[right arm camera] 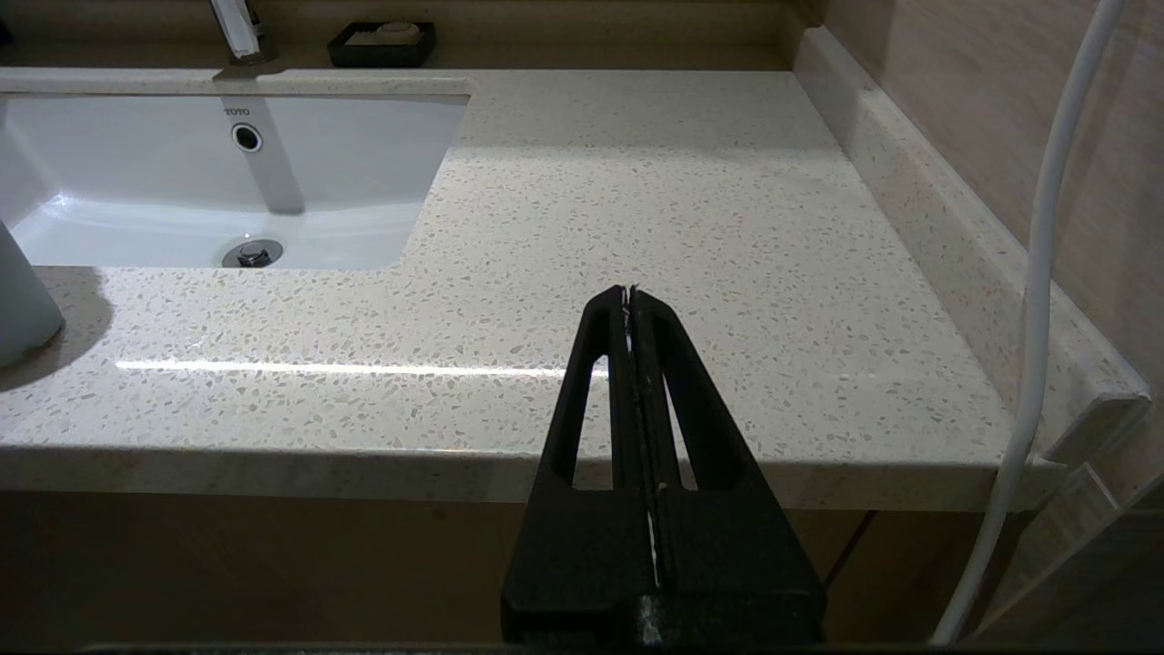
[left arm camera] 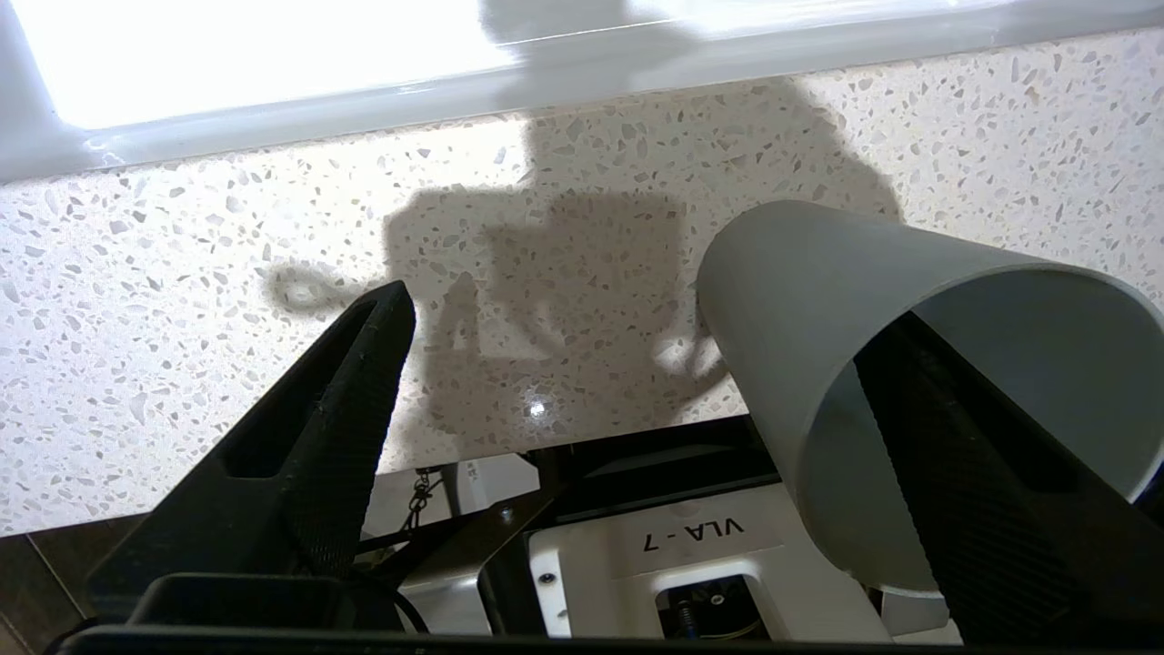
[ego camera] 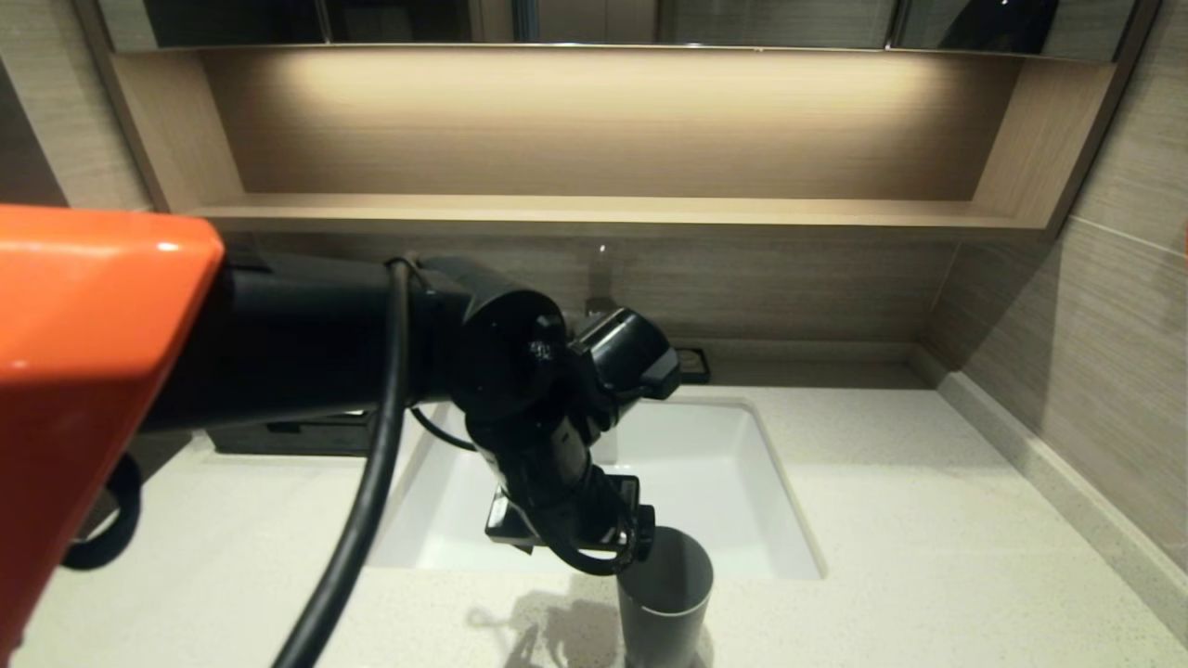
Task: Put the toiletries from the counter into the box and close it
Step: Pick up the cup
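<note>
While spread, left gripper (left arm camera: 637,364) astride tumbler (left arm camera: 909,364).

The worktop (ego camera: 928,520) was a broad off-white speckled stone slab with a white rectangular sunken basin (ego camera: 705,464) set into it. A grey tumbler cup (ego camera: 664,603) stood upright on the front strip of the stone, just before the basin's front edge and directly beneath the left end effector (left arm camera: 637,364), one finger inside its rim. At the back, beyond the basin, a small black soap dish (right arm camera: 382,43) sat against the wall. The black box (ego camera: 297,431) rested behind the left arm.
</note>
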Motion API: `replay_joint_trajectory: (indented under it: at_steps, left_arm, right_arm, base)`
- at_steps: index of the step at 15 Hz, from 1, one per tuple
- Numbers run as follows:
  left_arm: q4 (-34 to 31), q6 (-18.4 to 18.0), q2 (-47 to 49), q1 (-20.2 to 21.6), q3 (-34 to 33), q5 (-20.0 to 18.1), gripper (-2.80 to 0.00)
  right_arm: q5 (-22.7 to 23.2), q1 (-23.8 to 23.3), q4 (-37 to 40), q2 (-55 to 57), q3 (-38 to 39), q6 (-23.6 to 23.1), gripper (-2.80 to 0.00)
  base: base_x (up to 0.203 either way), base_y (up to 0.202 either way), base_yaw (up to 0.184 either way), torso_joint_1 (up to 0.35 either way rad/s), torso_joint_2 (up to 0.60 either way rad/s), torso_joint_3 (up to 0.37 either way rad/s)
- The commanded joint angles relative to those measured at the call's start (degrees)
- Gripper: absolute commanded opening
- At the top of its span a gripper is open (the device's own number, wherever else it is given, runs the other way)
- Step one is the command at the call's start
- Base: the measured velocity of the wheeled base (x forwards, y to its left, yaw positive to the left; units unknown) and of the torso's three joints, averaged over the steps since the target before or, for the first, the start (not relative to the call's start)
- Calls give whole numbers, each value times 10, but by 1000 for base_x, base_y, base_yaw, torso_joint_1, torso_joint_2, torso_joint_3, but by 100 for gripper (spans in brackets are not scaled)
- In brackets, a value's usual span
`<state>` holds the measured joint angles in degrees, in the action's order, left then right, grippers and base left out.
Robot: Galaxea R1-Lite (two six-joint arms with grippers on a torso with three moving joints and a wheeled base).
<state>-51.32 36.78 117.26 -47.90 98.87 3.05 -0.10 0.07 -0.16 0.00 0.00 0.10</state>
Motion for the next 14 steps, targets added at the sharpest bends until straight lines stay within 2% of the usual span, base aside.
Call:
replay_joint_trajectory:
  at_steps: [1, 14]
  left_arm:
    - [-3, 2, 2, 0, 0, 0, 0]
    - [-2, 1, 11, -3, 1, 11, 0]
  right_arm:
    - [0, 0, 0, -1, 1, 0, -280]
    - [0, 0, 0, 0, 0, 0, -280]
  base:
    - [0, 0, 0, 0, 0, 0]
    - [0, 0, 0, 0, 0, 0]
